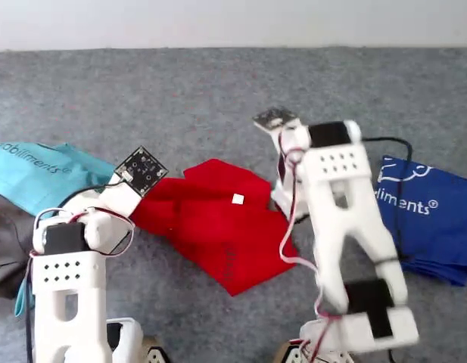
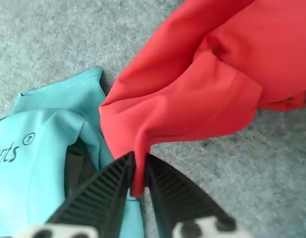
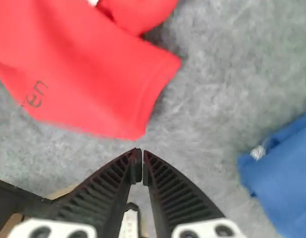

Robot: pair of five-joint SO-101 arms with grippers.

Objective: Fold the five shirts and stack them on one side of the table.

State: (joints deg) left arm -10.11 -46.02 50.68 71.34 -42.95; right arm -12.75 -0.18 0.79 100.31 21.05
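Observation:
A red shirt [image 1: 218, 223] lies crumpled in the middle of the grey table, with a small white tag facing up. My left gripper [image 2: 138, 174] is shut on a pinched fold at the red shirt's [image 2: 202, 84] edge, beside the teal shirt [image 2: 38, 163]. My right gripper [image 3: 142, 159] is shut with nothing in it, a little above the table just off the red shirt's [image 3: 78, 74] sleeve hem. The blue shirt [image 3: 281, 183] lies to one side of it. In the high view the left arm [image 1: 116, 200] is at the red shirt's left edge and the right arm [image 1: 335, 189] at its right edge.
A teal shirt [image 1: 36, 174] lies at the left edge, partly over a dark grey shirt [image 1: 6, 249]. A blue shirt [image 1: 422, 215] lies folded at the right edge. Bare grey table [image 1: 218, 98] stretches across the far side.

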